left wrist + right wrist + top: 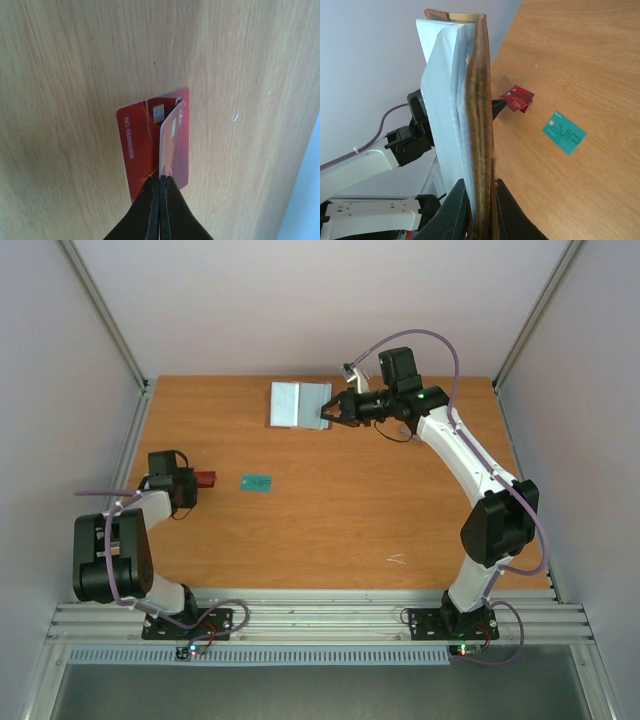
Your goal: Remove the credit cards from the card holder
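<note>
The taupe-brown card holder (pixel 298 405) is at the far middle of the table, its pale lining facing up. My right gripper (pixel 328 412) is shut on its right edge. In the right wrist view the holder (pixel 470 110) stands edge-on between the right gripper's jaws (pixel 479 182). My left gripper (pixel 195 480) at the left is shut on a red card (pixel 206 480). In the left wrist view the left gripper (pixel 161 177) pinches a thin card edge-on (pixel 167 137) over a flat red card (pixel 137 150) with a chip. A teal-green card (pixel 257 483) lies flat on the table and also shows in the right wrist view (pixel 564 132).
The wooden table (pixel 400 520) has metal frame posts and pale walls at its left, right and far sides. A small pale scuff (pixel 397 560) marks the near right of the table. The left arm (pixel 410 135) shows behind the holder in the right wrist view.
</note>
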Available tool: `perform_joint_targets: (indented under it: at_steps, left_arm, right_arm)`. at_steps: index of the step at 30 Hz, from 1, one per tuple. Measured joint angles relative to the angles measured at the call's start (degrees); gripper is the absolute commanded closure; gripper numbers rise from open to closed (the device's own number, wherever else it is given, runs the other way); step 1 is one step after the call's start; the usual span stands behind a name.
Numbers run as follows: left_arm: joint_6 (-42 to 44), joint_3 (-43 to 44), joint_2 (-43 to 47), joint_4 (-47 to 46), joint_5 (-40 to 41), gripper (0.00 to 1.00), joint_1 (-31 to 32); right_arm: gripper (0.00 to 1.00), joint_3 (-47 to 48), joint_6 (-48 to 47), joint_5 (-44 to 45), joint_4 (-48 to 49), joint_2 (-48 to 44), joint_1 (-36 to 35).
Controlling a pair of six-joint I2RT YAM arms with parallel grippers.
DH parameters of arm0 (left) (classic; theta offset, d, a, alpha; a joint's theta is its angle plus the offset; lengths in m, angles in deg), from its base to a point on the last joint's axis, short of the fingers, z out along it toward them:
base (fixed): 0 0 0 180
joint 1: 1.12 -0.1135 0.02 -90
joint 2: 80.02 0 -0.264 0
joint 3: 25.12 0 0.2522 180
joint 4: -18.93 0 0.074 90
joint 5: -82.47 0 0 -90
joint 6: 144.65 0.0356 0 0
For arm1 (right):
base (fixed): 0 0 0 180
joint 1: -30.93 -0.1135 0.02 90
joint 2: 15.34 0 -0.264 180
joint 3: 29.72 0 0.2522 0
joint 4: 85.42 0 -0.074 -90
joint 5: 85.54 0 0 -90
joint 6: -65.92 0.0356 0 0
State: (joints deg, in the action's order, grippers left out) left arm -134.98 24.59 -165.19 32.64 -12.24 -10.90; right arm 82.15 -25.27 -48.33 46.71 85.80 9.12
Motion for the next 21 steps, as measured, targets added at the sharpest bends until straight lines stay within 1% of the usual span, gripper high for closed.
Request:
perform_joint_targets:
  at_steps: [2,3,7,9,13,14,17,20,21]
  left_arm:
    - [-0.28,0.00,0.00,0.52,0.87,0.84,0.98]
    - [-0.20,0.00,0.00,0.94,1.22,0.79,1.25]
    - [-0.37,-0.02,0.07,3.54,3.02,0.68,1.77]
    - [-0.39,-0.04,0.28,4.70,3.96,0.65,1.77]
    - [-0.22,-0.13,2.19,7.39,5.01,0.64,1.73]
    - [-0.20,-0.22,2.91,7.82,5.07,0.62,1.73]
    - [1.25,-0.61,6.12,8.52,4.37,0.51,1.73]
    - [4.92,-0.79,10.16,7.48,1.16,0.40,1.73]
    - [6.36,-0.83,11.91,5.92,-1.07,0.37,1.73]
  right_arm:
    - [0.99,0.02,-0.20,-0.02,-0.22,0.00,0.00]
    - [0.99,0.04,-0.26,-0.04,-0.33,0.00,0.00]
    - [0.99,0.07,-0.42,-0.17,-0.90,0.00,0.00]
    - [0.99,0.07,-0.46,-0.22,-1.14,0.00,0.00]
    - [0.99,0.07,-0.61,-0.26,-1.44,-0.31,0.00]
    - [0.99,0.07,-0.63,-0.24,-1.55,-0.48,0.00]
    - [0.99,0.07,-1.38,0.00,-2.80,-1.60,0.00]
    - [0.99,0.04,-3.13,1.49,-5.66,-3.02,-0.11]
    - [0.99,0.04,-3.82,2.12,-6.69,-4.22,-0.42]
